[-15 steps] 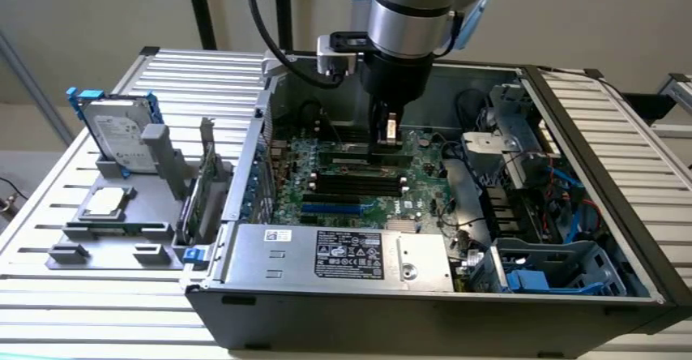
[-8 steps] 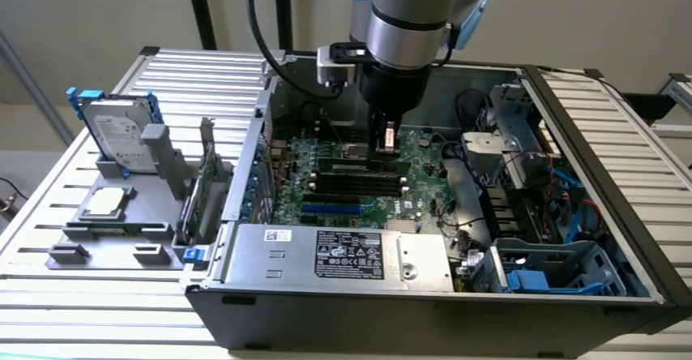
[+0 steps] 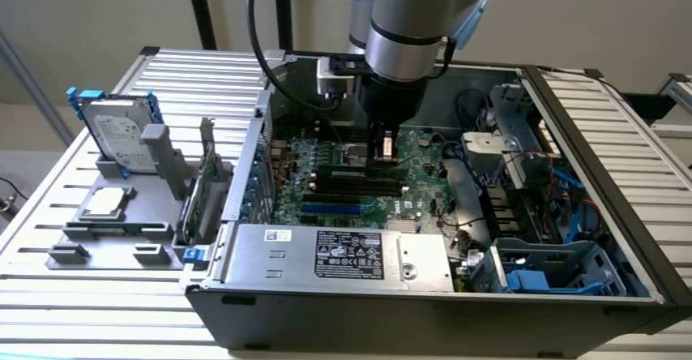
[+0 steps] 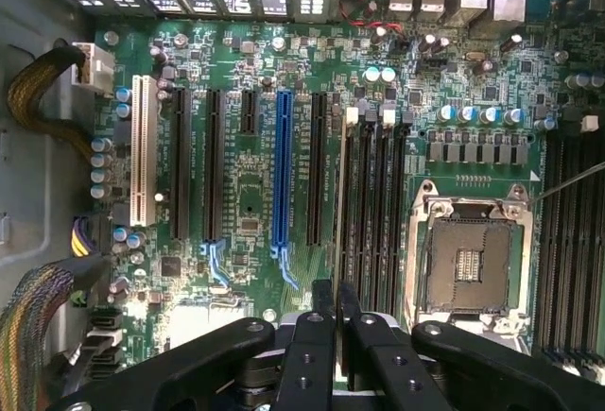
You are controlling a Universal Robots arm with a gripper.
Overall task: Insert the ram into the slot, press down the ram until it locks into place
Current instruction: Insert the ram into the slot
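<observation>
The ram [image 3: 355,171], a thin green stick with dark chips, stands on edge along a black memory slot [image 4: 346,203] on the motherboard inside the open case. My gripper [image 3: 381,160] comes straight down onto the stick's upper edge near its middle. In the wrist view the two black fingertips [image 4: 322,299] sit close together with a narrow gap, in line with the outermost of several parallel black sockets. The gripper [image 4: 335,296] is shut on the ram. From above the stick is edge-on and hard to tell from the socket. The latch state is not visible.
A blue slot [image 4: 282,175] and a white slot [image 4: 144,151] run parallel to the sockets. The empty CPU socket [image 4: 468,265] lies beside them. The power supply [image 3: 340,255] fills the case front, and cables [image 3: 476,182] and drive cages [image 3: 557,267] fill the exterior view's right. A hard drive [image 3: 113,133] stands outside.
</observation>
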